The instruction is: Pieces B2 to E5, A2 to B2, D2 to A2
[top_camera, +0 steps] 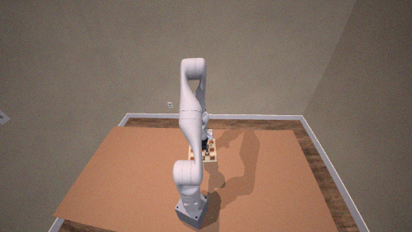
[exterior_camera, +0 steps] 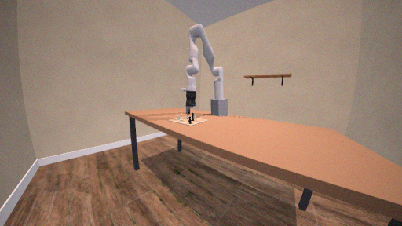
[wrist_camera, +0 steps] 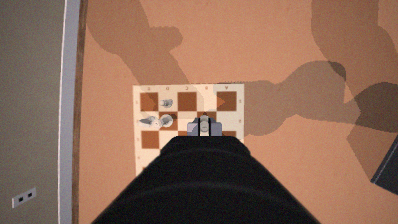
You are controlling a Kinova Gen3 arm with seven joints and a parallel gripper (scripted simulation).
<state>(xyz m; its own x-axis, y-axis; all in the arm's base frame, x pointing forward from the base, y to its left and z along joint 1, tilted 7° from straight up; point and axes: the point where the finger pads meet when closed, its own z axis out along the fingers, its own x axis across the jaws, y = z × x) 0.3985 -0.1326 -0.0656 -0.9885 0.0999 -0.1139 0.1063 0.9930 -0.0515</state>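
Observation:
The small chessboard [wrist_camera: 188, 120] lies on the brown table, near its far edge by the wall; it also shows in the top view [top_camera: 203, 152] and the exterior view [exterior_camera: 188, 120]. My gripper [wrist_camera: 204, 124] hangs above the board's right half and is shut on a small chess piece [wrist_camera: 204, 121], which looks pale between the fingers. Three white pieces [wrist_camera: 165, 103] [wrist_camera: 166, 120] [wrist_camera: 148, 120] stand on the board's left part. Two black pieces [exterior_camera: 191, 118] show in the exterior view; the wrist body hides them in the wrist view. The edge letters are too small to read.
The arm's grey base [top_camera: 191, 209] stands on the table behind the board. The table edge and the white baseboard [wrist_camera: 69, 100] run close to the board's left side. A wall shelf [exterior_camera: 268, 76] hangs far off.

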